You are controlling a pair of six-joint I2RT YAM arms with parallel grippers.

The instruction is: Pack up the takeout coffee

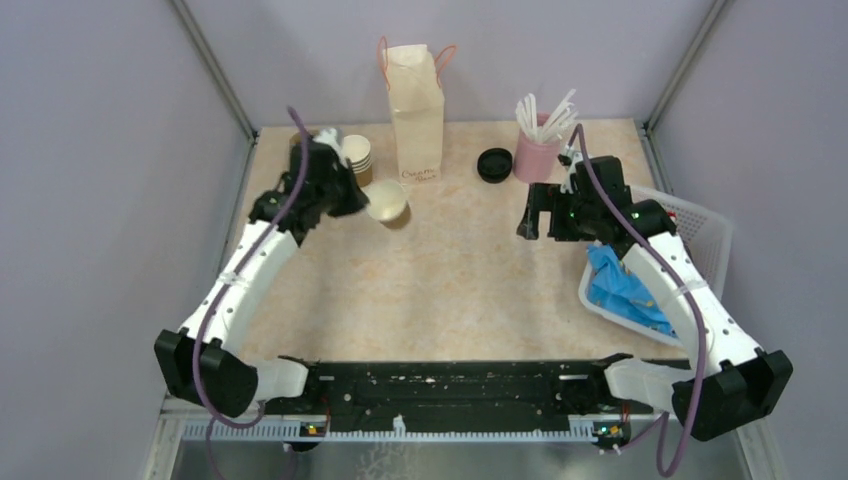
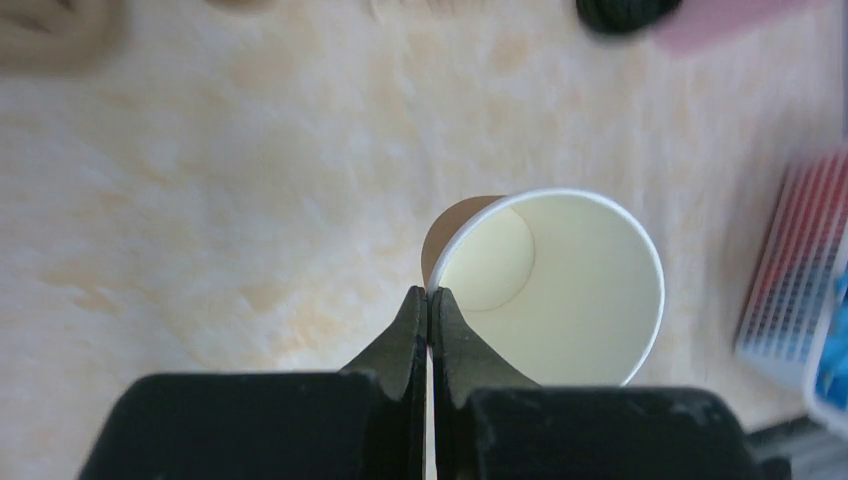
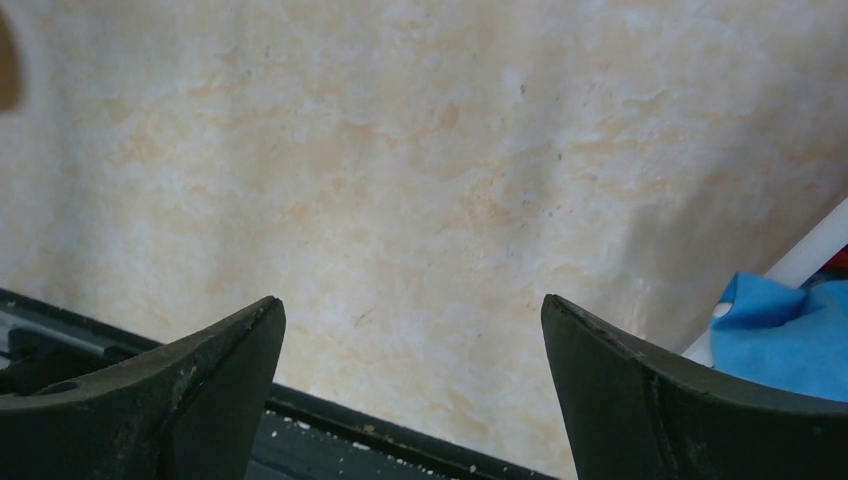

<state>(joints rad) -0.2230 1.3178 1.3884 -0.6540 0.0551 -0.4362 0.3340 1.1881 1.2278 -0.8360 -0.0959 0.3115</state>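
Observation:
The takeout coffee is out of view in every frame. My left gripper [image 1: 362, 200] is shut on the white rim of a lidless brown paper cup [image 1: 386, 200]. The cup hangs tilted well above the table at the back left. In the left wrist view the cup's [image 2: 560, 290] cream inside faces the camera, and the left gripper [image 2: 428, 292] pinches the rim's left edge. My right gripper [image 1: 534, 225] hovers over the table right of centre. In the right wrist view the right gripper [image 3: 410, 300] is open with only bare tabletop between its fingers.
A paper bag [image 1: 416, 110] stands at the back centre, with a stack of lidless cups [image 1: 357, 155] to its left. A loose black lid [image 1: 494, 164] and a pink cup of straws [image 1: 538, 150] sit to its right. A white basket [image 1: 700, 215] at the right edge holds a blue cloth [image 1: 625, 290].

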